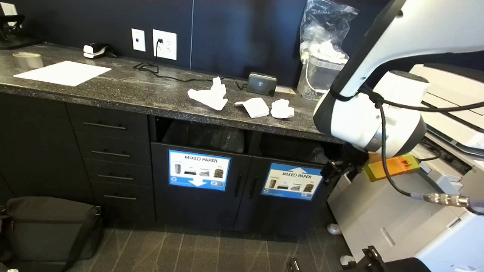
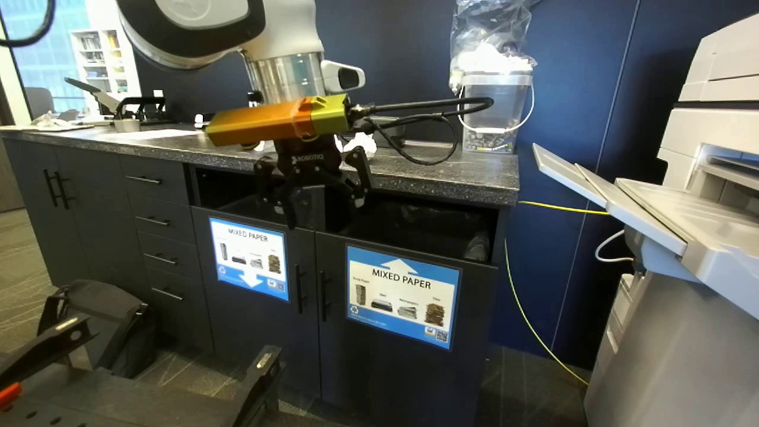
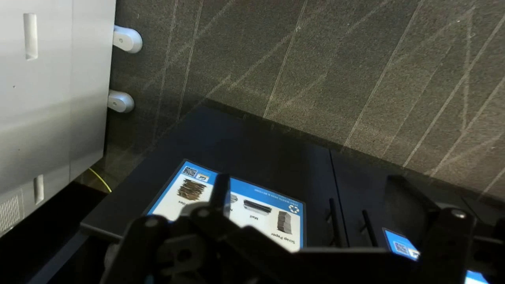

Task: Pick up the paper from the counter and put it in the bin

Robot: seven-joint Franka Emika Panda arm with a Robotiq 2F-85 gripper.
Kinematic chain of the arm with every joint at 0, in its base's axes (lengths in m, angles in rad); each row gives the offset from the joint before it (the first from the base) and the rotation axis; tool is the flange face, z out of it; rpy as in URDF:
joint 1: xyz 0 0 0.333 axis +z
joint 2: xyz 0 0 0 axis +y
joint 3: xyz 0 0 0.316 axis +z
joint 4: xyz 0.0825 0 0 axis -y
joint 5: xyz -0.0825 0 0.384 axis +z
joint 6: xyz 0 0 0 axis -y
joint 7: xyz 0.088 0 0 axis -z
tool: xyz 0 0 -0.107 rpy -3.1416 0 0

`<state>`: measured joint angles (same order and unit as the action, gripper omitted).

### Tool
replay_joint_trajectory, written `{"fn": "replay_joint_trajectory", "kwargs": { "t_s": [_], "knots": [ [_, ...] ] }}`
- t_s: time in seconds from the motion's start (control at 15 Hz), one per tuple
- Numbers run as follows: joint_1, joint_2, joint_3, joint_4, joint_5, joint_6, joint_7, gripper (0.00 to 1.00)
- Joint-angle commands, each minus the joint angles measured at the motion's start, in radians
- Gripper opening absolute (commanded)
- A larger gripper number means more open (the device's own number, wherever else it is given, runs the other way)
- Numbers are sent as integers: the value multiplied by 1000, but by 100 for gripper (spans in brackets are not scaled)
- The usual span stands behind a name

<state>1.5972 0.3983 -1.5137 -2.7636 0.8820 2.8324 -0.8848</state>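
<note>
The paper (image 1: 281, 109), a small low white crumple, lies on the dark speckled counter (image 1: 143, 94) near its front edge. A folded white piece (image 1: 257, 107) lies beside it, and a larger peaked crumple (image 1: 211, 96) lies farther along. In an exterior view a white crumple (image 2: 360, 144) shows partly hidden behind my gripper (image 2: 324, 207). The bin (image 2: 415, 228) is the dark opening above the wide sign with an up arrow. My gripper hangs pointing down in front of the counter, at the height of the openings. In the wrist view its fingers (image 3: 311, 189) are spread with nothing between them.
A like opening (image 1: 206, 136) with its own sign is next to the bin. A clear bucket (image 1: 321, 71) with a plastic bag and a small grey box (image 1: 261, 84) stand at the back. A flat sheet (image 1: 64, 73) lies far along the counter. A printer (image 2: 682, 237) stands beside.
</note>
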Motion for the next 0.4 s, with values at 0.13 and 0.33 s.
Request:
{"fn": "replay_joint_trajectory", "kwargs": {
  "t_s": [0.13,0.33],
  "knots": [
    [102,32,-89,1,0,-43,19,100],
    [105,40,-90,1,0,-48,24,100]
  ]
}}
